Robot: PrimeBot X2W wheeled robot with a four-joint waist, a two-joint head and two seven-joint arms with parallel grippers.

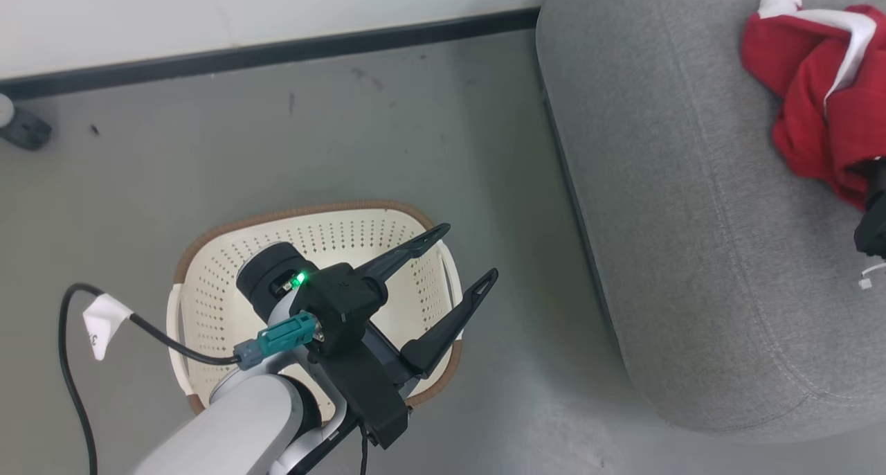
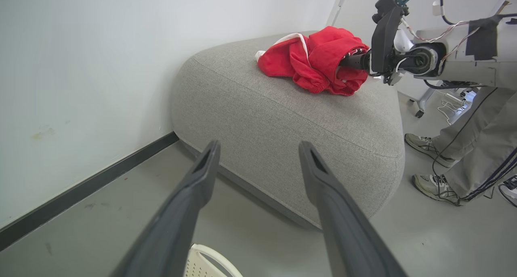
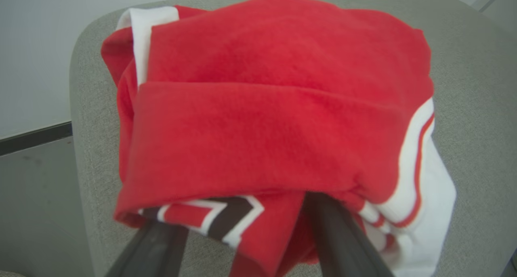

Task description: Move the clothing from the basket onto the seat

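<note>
While the left claw hangs above the basket with its two fingers spread wide and nothing between them, the right claw is at the clothing on the seat; the basket stands on the grey floor, beside the seat but apart from it, and the part of its bottom that the arm does not cover shows bare white plastic. The clothing lies in a crumpled red heap with white stripes on top of the seat, toward the right edge of the head view; from the right wrist a thick red fold drapes over the right claw, whose fingers stand apart with their tips hidden under the cloth, a patch of white-edged lettering showing between them; no cloth is seen pinched. From the left wrist the right claw reaches into the side of the heap; beyond the seat a person's legs in grey trousers and pale shoes stand on the floor; a white wall with a dark skirting runs behind.
</note>
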